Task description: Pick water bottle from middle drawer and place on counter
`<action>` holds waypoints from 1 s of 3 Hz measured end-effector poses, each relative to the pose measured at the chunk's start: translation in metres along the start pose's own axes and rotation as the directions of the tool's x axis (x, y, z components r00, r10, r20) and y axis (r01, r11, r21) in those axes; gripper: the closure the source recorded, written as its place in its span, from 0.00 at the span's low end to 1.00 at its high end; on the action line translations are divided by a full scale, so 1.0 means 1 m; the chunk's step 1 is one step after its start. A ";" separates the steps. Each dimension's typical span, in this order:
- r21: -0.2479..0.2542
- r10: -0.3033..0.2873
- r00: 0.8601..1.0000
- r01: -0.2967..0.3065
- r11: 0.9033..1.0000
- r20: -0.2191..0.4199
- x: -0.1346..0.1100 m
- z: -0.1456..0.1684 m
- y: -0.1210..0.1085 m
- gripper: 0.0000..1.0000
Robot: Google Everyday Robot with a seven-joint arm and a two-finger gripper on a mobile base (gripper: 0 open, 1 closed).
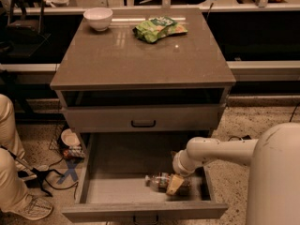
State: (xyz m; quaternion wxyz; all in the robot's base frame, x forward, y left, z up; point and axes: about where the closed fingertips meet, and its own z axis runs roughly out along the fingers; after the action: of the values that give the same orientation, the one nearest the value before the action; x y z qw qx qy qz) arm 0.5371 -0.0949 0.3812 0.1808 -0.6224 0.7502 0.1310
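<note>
Locate the water bottle (159,181) lying on its side on the floor of the pulled-out middle drawer (112,189), close to the front wall and right of centre. Note the end effector (175,185) lowered into the drawer at the right-hand part of the bottle, overlapping it in the camera view. Treat closure as undetermined: cannot tell whether spread, pressed together or pinching the bottle. Judge the current step as grasp acquisition, with lift and transfer to the worktop (140,60) not yet done.

Guard against the following faults:

- Rolling across the flat drawer floor. Cause: off-centre or one-sided contact with the round, ribbed body.
- Slipping or swinging during the lift. Cause: a grip taken near one end instead of at the label band.
- Denting of the thin plastic. Cause: excess clamping force.
- Collision on withdrawal. Cause: raising the arm (220,150) too early, beneath the closed upper drawer (143,117) and the worktop overhang. Retract outward over the drawer wall before raising.
- Poor placement. Cause: release near an edge, or onto the green snack bag (159,28) or the white bowl (98,18) at the rear. Select a bare central area and set down upright to prevent rolling on the glossy slab.
- Contact with the person's leg (11,172) left of the cabinet. Cause: base movement toward that side.
</note>
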 end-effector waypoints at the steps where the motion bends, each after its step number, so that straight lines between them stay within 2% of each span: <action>1: -0.002 -0.018 1.000 0.018 1.000 -0.006 0.003 0.004 0.006 0.00; 2: -0.005 -0.023 1.000 0.023 1.000 0.000 0.006 0.005 0.012 0.17; 3: 0.000 -0.027 1.000 0.027 1.000 0.010 0.009 0.000 0.018 0.41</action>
State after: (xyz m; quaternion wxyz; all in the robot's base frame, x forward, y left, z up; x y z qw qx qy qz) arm 0.5185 -0.0992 0.3765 0.1862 -0.6318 0.7408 0.1319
